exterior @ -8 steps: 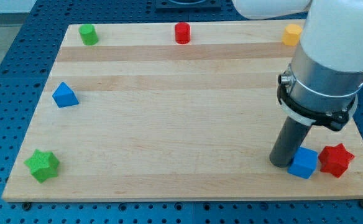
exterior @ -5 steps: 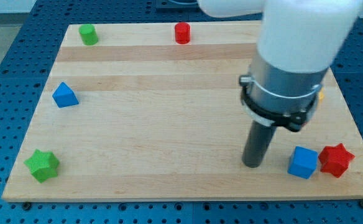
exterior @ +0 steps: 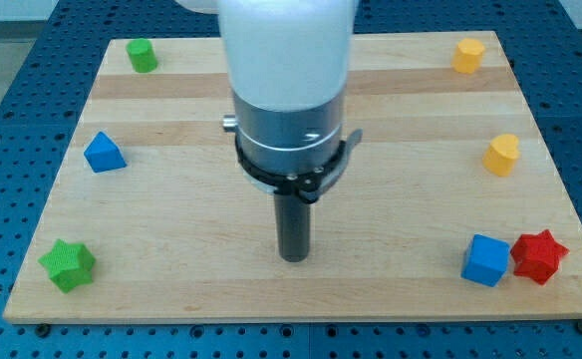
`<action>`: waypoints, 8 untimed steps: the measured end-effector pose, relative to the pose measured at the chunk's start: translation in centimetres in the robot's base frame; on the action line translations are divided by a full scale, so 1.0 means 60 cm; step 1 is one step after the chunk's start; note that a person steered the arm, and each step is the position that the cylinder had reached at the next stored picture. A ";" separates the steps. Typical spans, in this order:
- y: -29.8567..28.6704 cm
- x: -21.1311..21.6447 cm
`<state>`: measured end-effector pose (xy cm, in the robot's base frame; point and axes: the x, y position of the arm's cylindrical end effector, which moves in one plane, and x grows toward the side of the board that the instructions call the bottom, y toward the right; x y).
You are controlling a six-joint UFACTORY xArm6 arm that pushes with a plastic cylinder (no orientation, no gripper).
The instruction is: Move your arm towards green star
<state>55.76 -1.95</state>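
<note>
The green star (exterior: 68, 265) lies near the board's bottom left corner. My tip (exterior: 293, 258) rests on the wooden board (exterior: 191, 209) at the bottom centre, well to the right of the green star and touching no block. The arm's body hides the middle of the board's top edge.
A blue triangular block (exterior: 104, 153) sits at the left. A green block (exterior: 141, 55) is at the top left. Two yellow blocks (exterior: 467, 55) (exterior: 502, 155) are at the right. A blue cube (exterior: 486, 260) touches a red star (exterior: 538, 256) at the bottom right.
My tip has slid left across the board's lower part, away from the blue cube and towards the green star. The arm now hides the red block at the top.
</note>
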 end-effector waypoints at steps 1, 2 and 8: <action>-0.034 -0.001; -0.064 -0.008; -0.261 -0.036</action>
